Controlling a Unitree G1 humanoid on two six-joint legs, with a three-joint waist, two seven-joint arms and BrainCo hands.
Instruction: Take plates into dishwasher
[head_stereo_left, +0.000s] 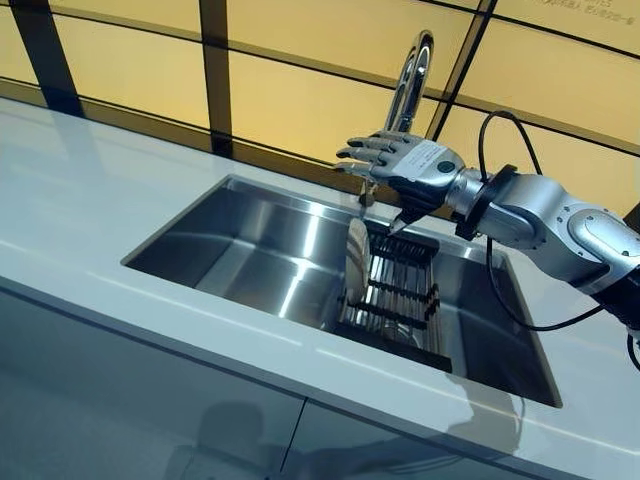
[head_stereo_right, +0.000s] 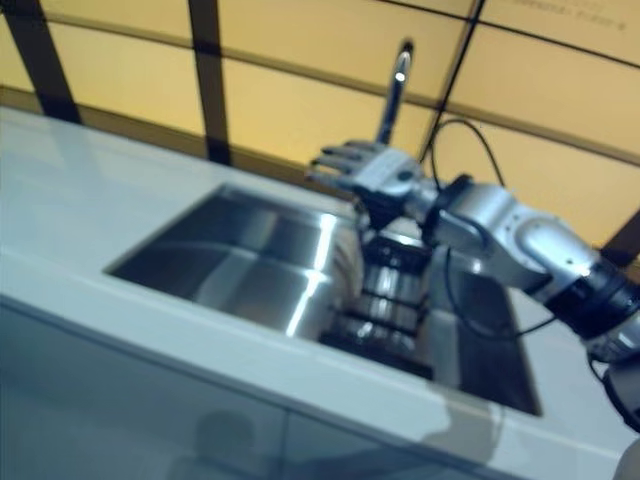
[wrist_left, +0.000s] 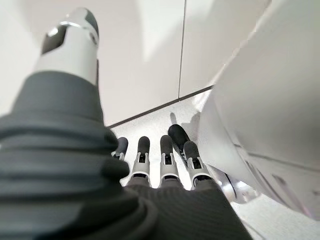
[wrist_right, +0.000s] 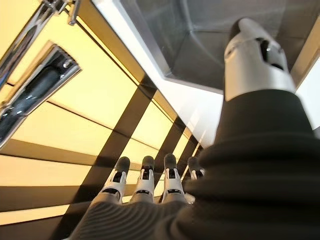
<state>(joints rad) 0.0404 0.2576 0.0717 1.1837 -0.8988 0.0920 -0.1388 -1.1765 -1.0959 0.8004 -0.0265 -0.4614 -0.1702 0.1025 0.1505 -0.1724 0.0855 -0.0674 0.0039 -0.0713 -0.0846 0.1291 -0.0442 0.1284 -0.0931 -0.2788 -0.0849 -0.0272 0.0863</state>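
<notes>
A pale plate (head_stereo_left: 356, 262) stands on edge in a black rack (head_stereo_left: 402, 300) at the right side of the steel sink (head_stereo_left: 240, 250). My right hand (head_stereo_left: 408, 165) hovers just above the plate's top edge and the rack, with fingers straight and spread and nothing in it. Its own wrist view shows the same straight fingers (wrist_right: 145, 181) against the yellow wall. My left hand (wrist_left: 168, 159) appears only in the left wrist view, hanging low beside white cabinet fronts, fingers straight and holding nothing.
A tall chrome faucet (head_stereo_left: 412, 75) rises right behind my right hand. A white counter (head_stereo_left: 90, 190) surrounds the sink. Behind it runs a yellow panelled wall with dark bars (head_stereo_left: 215, 70). The sink's left half holds nothing.
</notes>
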